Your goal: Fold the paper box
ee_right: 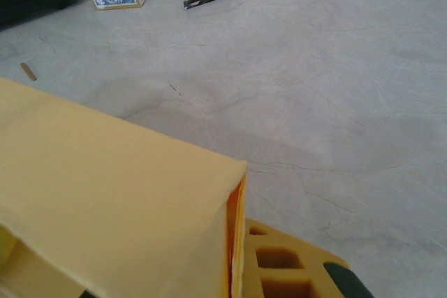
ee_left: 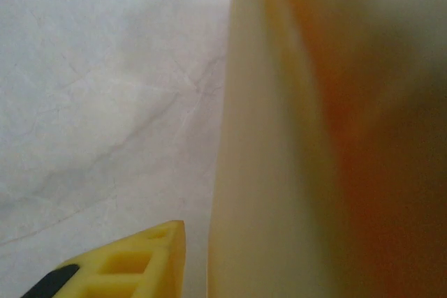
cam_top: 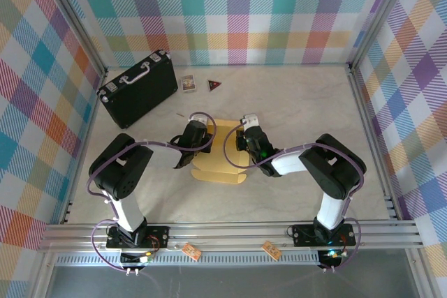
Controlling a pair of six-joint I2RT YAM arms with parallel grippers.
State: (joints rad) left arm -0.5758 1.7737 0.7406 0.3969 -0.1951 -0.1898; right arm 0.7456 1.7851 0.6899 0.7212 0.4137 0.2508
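Middle of pale marbled table (cam_top: 300, 109): mustard-yellow box (cam_top: 220, 157), partly folded, one panel raised, rounded tabs lying flat toward the near edge. Flanked by both arms bent inward from their bases: left gripper (cam_top: 190, 151) at the box's left side, right gripper (cam_top: 242, 146) at its right side. From the left wrist: one yellow left finger (ee_left: 133, 266) low in frame, tip just beside a blurred upright wall of the box, a thin strip of table between the two. Second finger hidden, but the left fingers stand partly apart, with nothing gripped; cannot tell whether they are moving. From the right wrist: yellow right finger (ee_right: 279, 263) at the bottom, pressed against the outer face of a doubled cardboard wall, broad top panel sloping away to the left and covering the other finger. Right fingers drawn tight together, clamped on that thin wall of the box. Far left corner: black case (cam_top: 137, 88) with pale handle, lying flat, well apart from the box. Just right of the case: small card pack (cam_top: 188, 83), then a dark triangular piece (cam_top: 214, 85), both near the back wall. Checked pastel walls (cam_top: 237, 12) on three sides.
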